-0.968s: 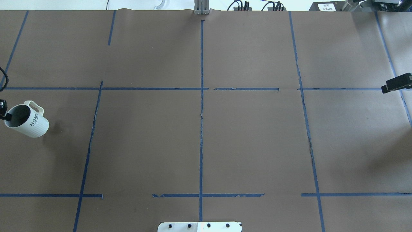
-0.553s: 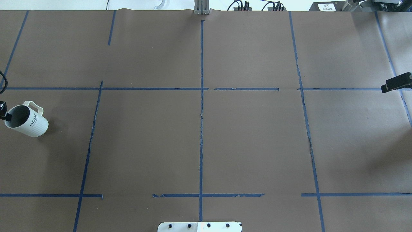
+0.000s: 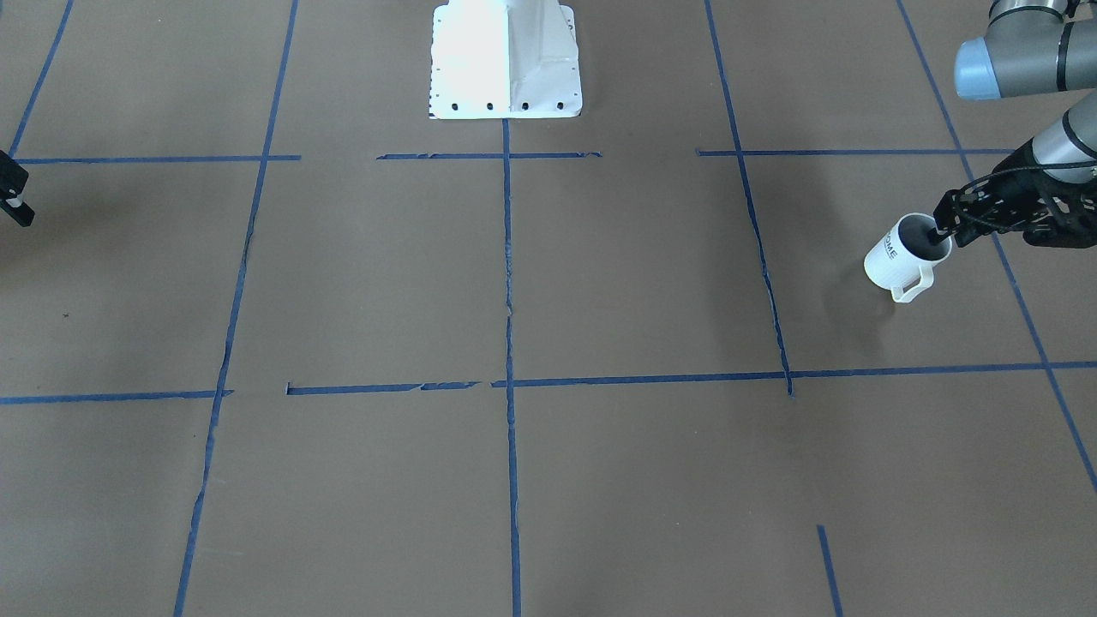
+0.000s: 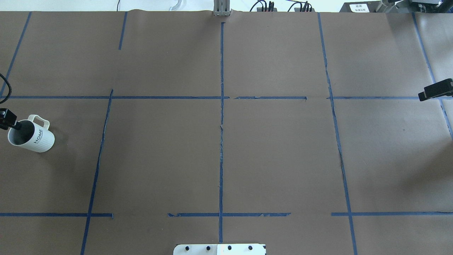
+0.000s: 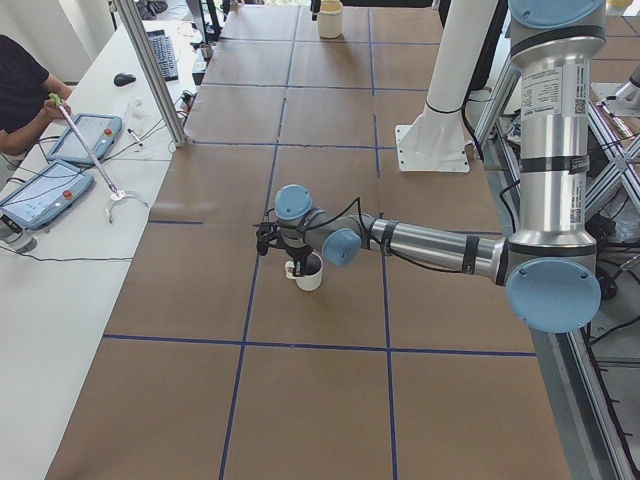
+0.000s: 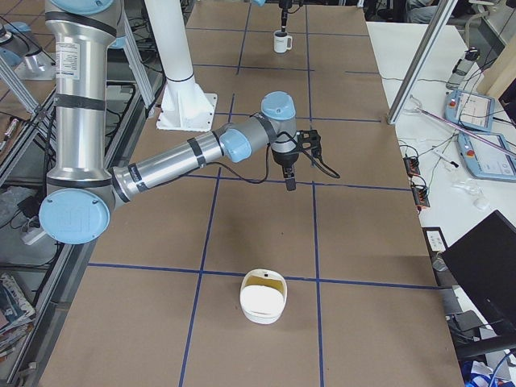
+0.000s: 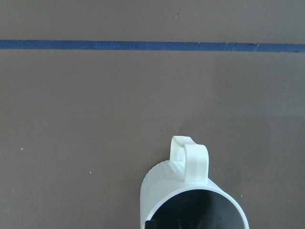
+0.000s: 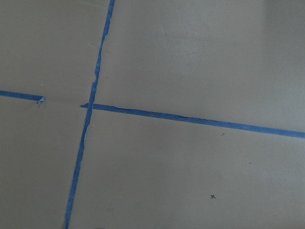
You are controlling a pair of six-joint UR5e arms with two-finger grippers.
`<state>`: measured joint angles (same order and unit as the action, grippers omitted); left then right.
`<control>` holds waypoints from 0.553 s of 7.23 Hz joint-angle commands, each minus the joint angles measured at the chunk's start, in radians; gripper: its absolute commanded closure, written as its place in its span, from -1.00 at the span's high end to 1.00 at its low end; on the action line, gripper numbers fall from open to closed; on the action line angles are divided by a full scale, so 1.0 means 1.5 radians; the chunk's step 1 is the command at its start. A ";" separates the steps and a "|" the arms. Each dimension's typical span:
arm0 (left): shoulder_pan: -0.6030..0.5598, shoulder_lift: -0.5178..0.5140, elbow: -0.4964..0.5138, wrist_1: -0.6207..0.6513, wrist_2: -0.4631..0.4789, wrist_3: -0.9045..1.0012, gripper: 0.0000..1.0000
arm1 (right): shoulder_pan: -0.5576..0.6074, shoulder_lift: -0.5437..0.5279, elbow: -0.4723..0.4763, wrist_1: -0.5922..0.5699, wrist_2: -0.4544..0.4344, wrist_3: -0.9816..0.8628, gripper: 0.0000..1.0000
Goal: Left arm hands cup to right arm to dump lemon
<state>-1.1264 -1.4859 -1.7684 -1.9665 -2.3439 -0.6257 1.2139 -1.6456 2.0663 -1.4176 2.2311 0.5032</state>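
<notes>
One cup (image 4: 33, 136) is standing upright near the left end of the table (image 4: 219, 141), its handle pointing away from the robot. The left gripper (image 3: 941, 230) is letting go of its rim, one finger reaching inside. The right gripper (image 4: 434, 90) is hanging well apart at the opposite end, carrying nothing. I cannot tell how far apart its jaws are standing.

Only legible txt: "HOME", dark caps, on cup (image 4: 34, 139) side.

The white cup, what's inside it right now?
Inside the cup, grey walls and one finger of the left gripper, dipped past the rim. No lemon shows; the bottom is shadowed and partly covered.
</notes>
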 commanded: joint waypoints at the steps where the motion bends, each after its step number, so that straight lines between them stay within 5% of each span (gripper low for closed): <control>1: -0.039 0.007 -0.075 0.005 -0.010 0.004 1.00 | 0.022 -0.017 0.010 -0.002 0.037 -0.002 1.00; 4: -0.161 0.038 -0.085 0.079 -0.047 0.199 1.00 | 0.093 -0.053 0.008 -0.069 0.086 -0.104 1.00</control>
<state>-1.2914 -1.4605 -1.8862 -1.9152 -2.3968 -0.4787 1.3046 -1.7094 2.0741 -1.4521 2.3385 0.4107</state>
